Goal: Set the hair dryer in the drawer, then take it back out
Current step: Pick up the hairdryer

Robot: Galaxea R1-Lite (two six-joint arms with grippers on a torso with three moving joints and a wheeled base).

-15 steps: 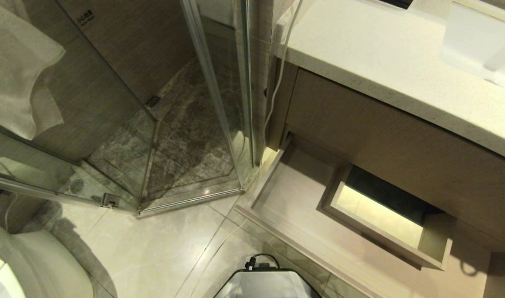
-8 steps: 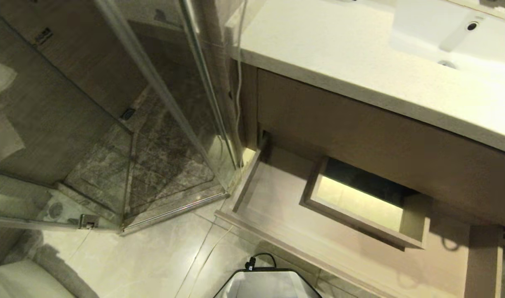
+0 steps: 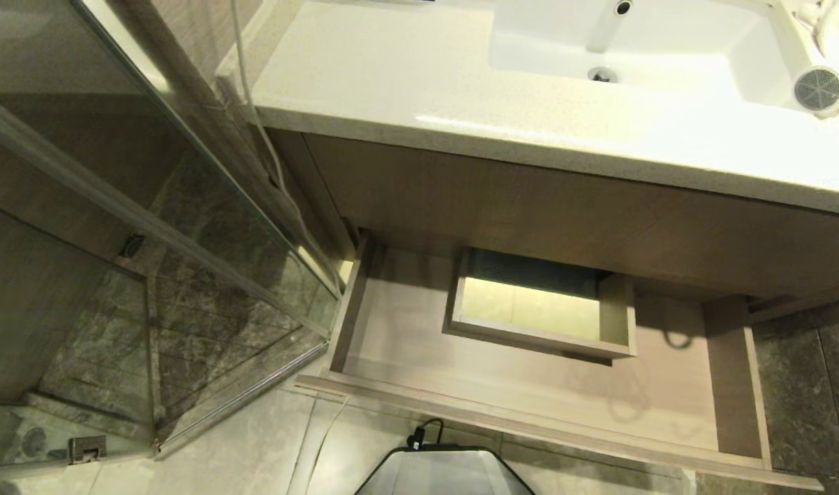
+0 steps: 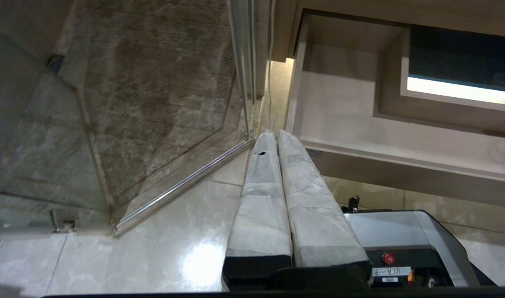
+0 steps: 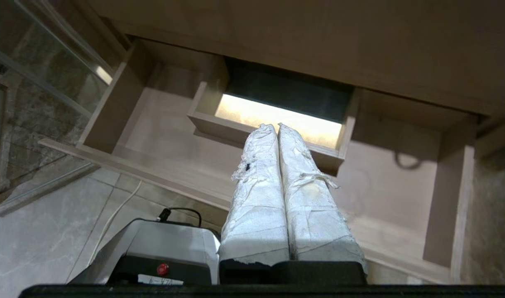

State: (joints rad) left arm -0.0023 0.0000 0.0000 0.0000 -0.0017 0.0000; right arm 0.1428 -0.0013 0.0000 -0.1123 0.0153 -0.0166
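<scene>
Lighting warm and uneven. Countertop (image 3: 405,82) overexposed; basin (image 3: 639,48) upon it washed out by glare. Drawer (image 3: 529,399) below the countertop in soft shadow, its rear cutout glowing yellow. Floor tile (image 4: 194,256) in front of the drawer carries a bright specular patch. Focus slightly soft throughout.

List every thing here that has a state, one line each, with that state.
drawer: pulled open, nothing lying in it.
hair dryer: on the countertop beside the sink, not in the drawer.
left gripper: shut, holding nothing.
right gripper: shut, holding nothing.
sink: no water running.
</scene>
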